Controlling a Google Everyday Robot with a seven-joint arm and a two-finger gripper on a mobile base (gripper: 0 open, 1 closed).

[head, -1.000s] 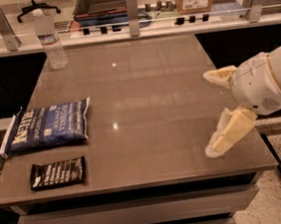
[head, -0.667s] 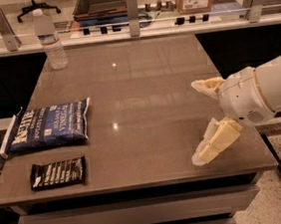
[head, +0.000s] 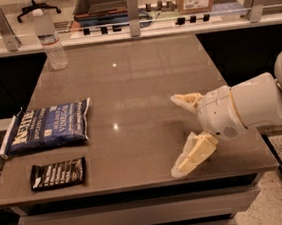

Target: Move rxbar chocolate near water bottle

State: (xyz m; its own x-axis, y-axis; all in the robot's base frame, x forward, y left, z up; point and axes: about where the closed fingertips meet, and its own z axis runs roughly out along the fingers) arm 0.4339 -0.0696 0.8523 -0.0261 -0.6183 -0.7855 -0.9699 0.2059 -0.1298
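Rxbar chocolate (head: 58, 174) lies flat at the front-left corner of the surface (head: 142, 79), white text up, nothing touching it. Just behind it sits the blue chip bag (head: 49, 126) (not my business today), and way off at the far-left end stands the water bottle (head: 50, 41), upright, cap on. So bar and bottle are well apart with the bag between them, and none of the job is done yet.

My claw (head: 174, 134) hangs over the right side of the surface, near the front edge, fingers spread wide and holding nothing, pointing left toward the bar. A good stretch of surface lies between me and it.

What's left, as I read it: get across to the bar, close on that thin wrapper, lift it clear, carry it past the bag to the far end, and set it down beside the bottle without knocking it over. Call this the approach stage, with grasp, carry and drop all to come.
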